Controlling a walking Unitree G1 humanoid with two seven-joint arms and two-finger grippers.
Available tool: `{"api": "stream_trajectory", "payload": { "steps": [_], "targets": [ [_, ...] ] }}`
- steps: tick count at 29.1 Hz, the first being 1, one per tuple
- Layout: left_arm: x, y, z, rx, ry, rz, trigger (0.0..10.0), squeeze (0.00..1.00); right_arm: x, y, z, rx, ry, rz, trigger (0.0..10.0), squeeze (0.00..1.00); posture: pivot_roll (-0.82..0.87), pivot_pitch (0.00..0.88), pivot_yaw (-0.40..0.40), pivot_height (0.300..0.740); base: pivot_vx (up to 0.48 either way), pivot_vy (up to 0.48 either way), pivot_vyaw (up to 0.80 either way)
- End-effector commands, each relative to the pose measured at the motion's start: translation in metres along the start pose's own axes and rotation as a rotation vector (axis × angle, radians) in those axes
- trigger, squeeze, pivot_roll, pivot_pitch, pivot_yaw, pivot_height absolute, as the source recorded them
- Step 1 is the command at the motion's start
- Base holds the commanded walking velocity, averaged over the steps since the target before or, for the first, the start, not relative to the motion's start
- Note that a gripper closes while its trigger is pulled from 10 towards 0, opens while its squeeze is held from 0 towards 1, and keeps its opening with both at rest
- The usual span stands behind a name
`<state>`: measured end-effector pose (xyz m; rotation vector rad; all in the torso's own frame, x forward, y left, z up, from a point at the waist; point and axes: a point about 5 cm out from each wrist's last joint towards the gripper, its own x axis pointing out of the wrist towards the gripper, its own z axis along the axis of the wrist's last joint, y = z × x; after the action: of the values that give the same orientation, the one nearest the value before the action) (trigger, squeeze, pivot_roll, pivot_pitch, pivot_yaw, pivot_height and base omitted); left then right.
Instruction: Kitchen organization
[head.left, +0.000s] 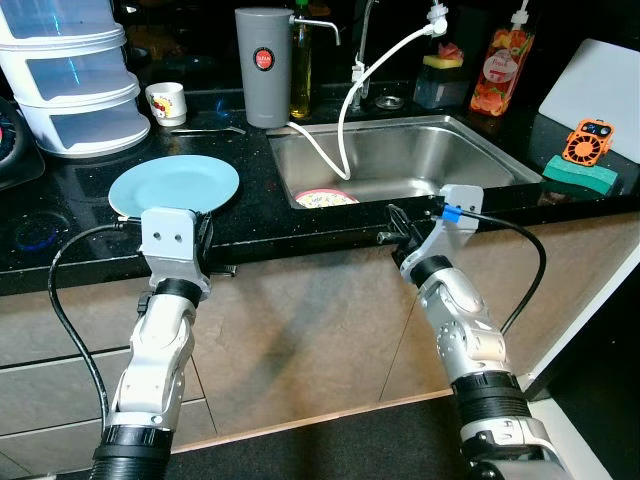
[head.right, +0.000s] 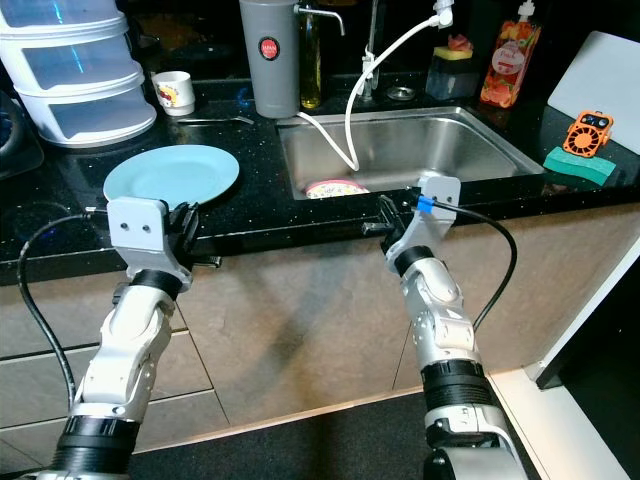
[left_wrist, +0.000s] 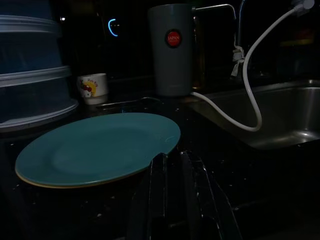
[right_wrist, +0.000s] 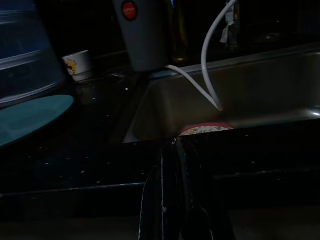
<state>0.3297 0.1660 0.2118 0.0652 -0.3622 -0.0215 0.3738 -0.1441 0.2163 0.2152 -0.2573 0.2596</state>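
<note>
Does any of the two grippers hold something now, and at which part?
Nothing is held. The left gripper is slightly open, just short of the blue plate. The right gripper is closed at the counter edge.

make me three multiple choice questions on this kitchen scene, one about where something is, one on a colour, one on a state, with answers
1. Where does the small patterned bowl lie?
A. inside the sink
B. on the blue plate
C. on the floor

2. What colour is the plate on the counter?
A. red
B. light blue
C. black

3. How are the right gripper fingers?
A. shut around a cup
B. wide open over the sink
C. closed together, holding nothing

Answers: 1 A, the bowl sits in the steel basin near its front left corner. 2 B, the plate is pale blue against the black counter. 3 C, the right wrist view shows the two black fingers pressed together at the counter's front edge.
</note>
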Motion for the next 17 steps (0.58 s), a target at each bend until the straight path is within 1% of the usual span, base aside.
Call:
{"api": "stream_trajectory", "payload": {
  "steps": [1,3,5,6,7,8,9,10,11,12,13,14,15,16,17],
  "targets": [
    [-0.002,0.006,0.0,0.008,0.014,0.013,10.0,0.0,-0.003,0.0,-0.003,0.012,0.018,0.004,10.0,0.0,-0.05,0.103,-0.014,0.74,0.0,0.0,0.0],
    [-0.001,0.006,0.001,0.012,0.011,0.011,10.0,0.0,-0.002,0.002,-0.003,0.016,0.025,0.013,10.0,0.0,-0.05,0.103,-0.014,0.74,0.0,0.0,0.0],
    [-0.002,0.003,-0.002,0.018,0.037,-0.008,10.0,0.0,-0.002,0.005,-0.004,0.002,0.045,0.035,10.0,0.0,-0.05,0.104,-0.012,0.74,0.0,0.0,0.0],
    [-0.005,0.001,-0.01,0.012,0.086,-0.021,10.0,0.0,-0.003,0.005,-0.009,-0.009,0.069,0.037,10.0,0.0,-0.05,0.104,-0.012,0.74,0.0,0.0,0.0],
    [-0.005,0.001,-0.01,0.012,0.086,-0.021,10.0,0.0,-0.003,0.005,-0.009,-0.009,0.069,0.037,10.0,0.0,-0.05,0.104,-0.012,0.74,0.0,0.0,0.0],
    [-0.008,-0.001,-0.018,0.014,0.125,-0.035,10.0,0.0,-0.005,0.003,-0.014,-0.015,0.101,0.033,10.0,0.0,-0.05,0.104,-0.012,0.74,0.0,0.0,0.0],
    [-0.015,-0.004,-0.034,-0.007,0.203,-0.055,10.0,0.0,-0.01,-0.001,-0.031,-0.029,0.199,0.012,10.0,0.0,-0.05,0.104,-0.012,0.74,0.0,0.0,0.0],
    [-0.015,-0.004,-0.034,-0.007,0.203,-0.055,10.0,0.0,-0.01,-0.001,-0.031,-0.029,0.199,0.012,10.0,0.0,-0.05,0.104,-0.012,0.74,0.0,0.0,0.0],
    [-0.026,-0.009,-0.053,-0.028,0.29,-0.068,10.0,0.0,-0.021,-0.006,-0.055,-0.044,0.313,-0.008,10.0,0.0,-0.05,0.104,-0.012,0.74,0.0,0.0,0.0],
    [-0.039,-0.013,-0.074,-0.033,0.379,-0.085,10.0,0.0,-0.035,-0.013,-0.079,-0.051,0.423,-0.041,10.0,0.0,-0.05,0.104,-0.012,0.74,0.0,0.0,0.0],
    [-0.049,-0.016,-0.086,-0.036,0.436,-0.096,10.0,0.0,-0.045,-0.017,-0.094,-0.054,0.49,-0.062,10.0,0.0,-0.05,0.104,-0.012,0.74,0.0,0.0,0.0],
    [-0.049,-0.016,-0.086,-0.036,0.436,-0.096,10.0,0.0,-0.045,-0.017,-0.094,-0.054,0.49,-0.062,10.0,0.0,-0.05,0.104,-0.012,0.74,0.0,0.0,0.0],
    [-0.06,-0.02,-0.097,-0.035,0.488,-0.117,10.0,0.0,-0.058,-0.02,-0.108,-0.04,0.543,-0.082,10.0,0.0,-0.05,0.104,-0.012,0.74,0.0,0.0,0.0],
    [-0.079,-0.026,-0.117,-0.044,0.581,-0.148,10.0,0.0,-0.078,-0.024,-0.129,-0.025,0.623,-0.112,10.0,0.0,-0.05,0.104,-0.012,0.74,0.0,0.0,0.0],
    [-0.079,-0.026,-0.117,-0.044,0.581,-0.148,10.0,0.0,-0.078,-0.024,-0.129,-0.025,0.623,-0.112,10.0,0.0,-0.05,0.104,-0.012,0.74,0.0,0.0,0.0]
  ]
}}
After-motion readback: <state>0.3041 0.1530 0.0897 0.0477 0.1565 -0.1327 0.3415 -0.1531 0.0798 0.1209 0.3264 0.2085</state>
